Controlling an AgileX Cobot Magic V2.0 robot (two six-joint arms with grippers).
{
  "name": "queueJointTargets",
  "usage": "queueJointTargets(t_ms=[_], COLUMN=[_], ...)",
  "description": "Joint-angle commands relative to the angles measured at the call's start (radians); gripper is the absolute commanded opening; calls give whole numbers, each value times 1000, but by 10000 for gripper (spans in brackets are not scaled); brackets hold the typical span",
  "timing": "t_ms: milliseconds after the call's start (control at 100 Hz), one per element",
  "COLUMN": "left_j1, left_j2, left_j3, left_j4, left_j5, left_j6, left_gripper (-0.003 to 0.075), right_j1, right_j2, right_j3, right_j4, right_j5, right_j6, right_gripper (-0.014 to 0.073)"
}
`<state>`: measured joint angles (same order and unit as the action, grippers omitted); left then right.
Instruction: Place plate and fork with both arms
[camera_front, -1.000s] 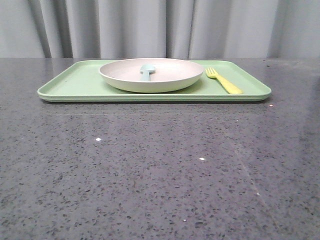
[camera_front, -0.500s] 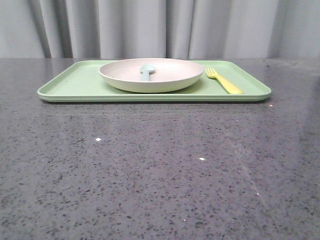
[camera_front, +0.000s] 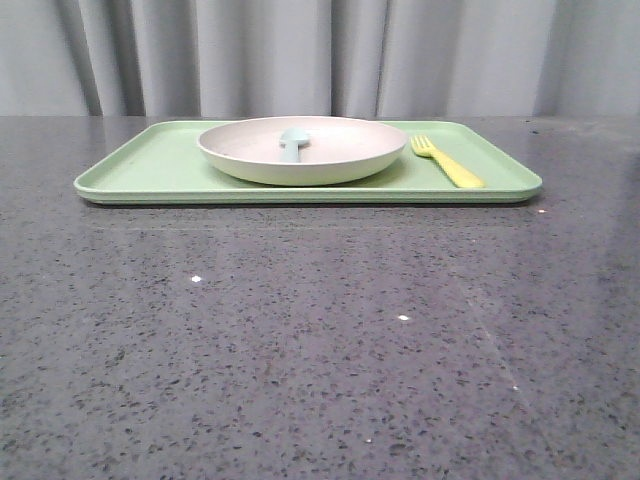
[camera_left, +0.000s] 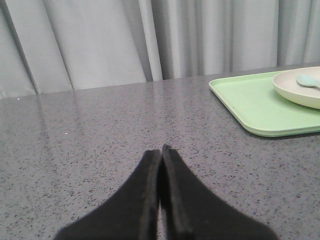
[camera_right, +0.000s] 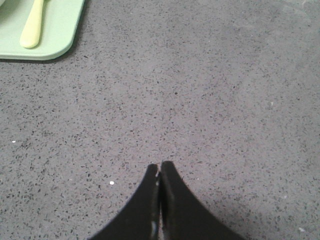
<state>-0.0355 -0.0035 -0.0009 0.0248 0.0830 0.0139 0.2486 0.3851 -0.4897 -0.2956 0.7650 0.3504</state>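
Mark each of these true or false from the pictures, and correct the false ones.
1. The shallow round cream-white plate sits on the flat rectangular light-green tray. True.
2. The small yellow plastic fork lies inside the plate. False: it lies on the tray, to the right of the plate.
3. A pale blue utensil rests in the plate. True.
4. The left gripper is shut on the fork. False: it is shut on nothing, above the bare speckled grey table.
5. The right gripper is open. False: its fingers are pressed together.
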Motion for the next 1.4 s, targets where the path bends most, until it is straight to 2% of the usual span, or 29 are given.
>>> queueJointTargets(t_ms=[0,600,820,1020,1150,1280,1390], left_j1=[2,2,2,2,2,2,2], left_j2=[-31,-31,-31,-31,-31,-31,-31], left_j3=[13,13,13,13,13,13,13], left_j4=[1,1,1,1,1,1,1], left_j5=[-83,-83,-83,-83,-83,-83,-83], left_j6=[0,0,0,0,0,0,0], left_gripper=[-20,-20,-20,-20,-20,-20,-20], right_j1=[-8,-8,-8,-10,-39,-98,-154], right_j2=[5,3,-100,-232,-321,-393,-420], right_j3=[-25,-25,17,143,231,309,367], right_j4=[-33,-38,-38,-30,17,150,269], right_j5=[-62,-71,-203,-290,-329,-396,-510], right_j6=[-10,-11,-19,-33,-113,-224,-308], right_gripper=[-120,-120,-120,-120,-120,-120,-120])
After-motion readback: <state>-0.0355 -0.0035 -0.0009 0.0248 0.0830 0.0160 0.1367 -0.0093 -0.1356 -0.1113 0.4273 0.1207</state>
